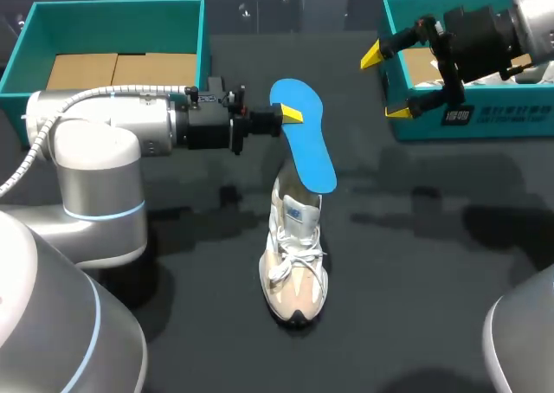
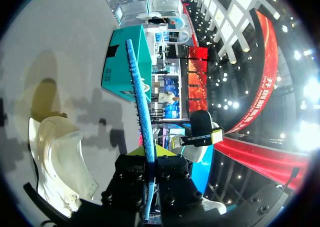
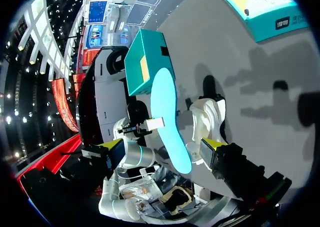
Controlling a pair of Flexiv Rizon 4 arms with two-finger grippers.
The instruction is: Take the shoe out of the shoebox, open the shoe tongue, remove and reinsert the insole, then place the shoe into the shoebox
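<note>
Head view puts the shoe (image 1: pixel 296 272) upright on the dark table (image 1: pixel 433 263), toe pointing away from the boxes and its collar facing up. The blue insole (image 1: pixel 305 138) hangs just above that collar, slanted, with its lower end at or barely inside the opening; contact cannot be confirmed. The left gripper (image 1: pixel 290 114) is clamped on the insole's upper part, to the left of the shoe and above it. In the left wrist view the insole (image 2: pixel 142 132) runs edge-on between the closed fingers, with the shoe (image 2: pixel 60 162) off to one side. The right gripper (image 1: pixel 387 83) is spread wide and holds nothing, well apart from the shoe, over the near wall of the teal shoebox (image 1: pixel 472 125).

Judged from this, reinsertion is the step in hand, and the risks lie there. Nothing steadies the shoe, so a push down on the insole could tip it or slide it across the table. The grip sits near one end, leaving a long, flexible length free; it may buckle or catch on the tongue or collar instead of sliding in flat. The slanted approach could also fold the tip under.
</note>
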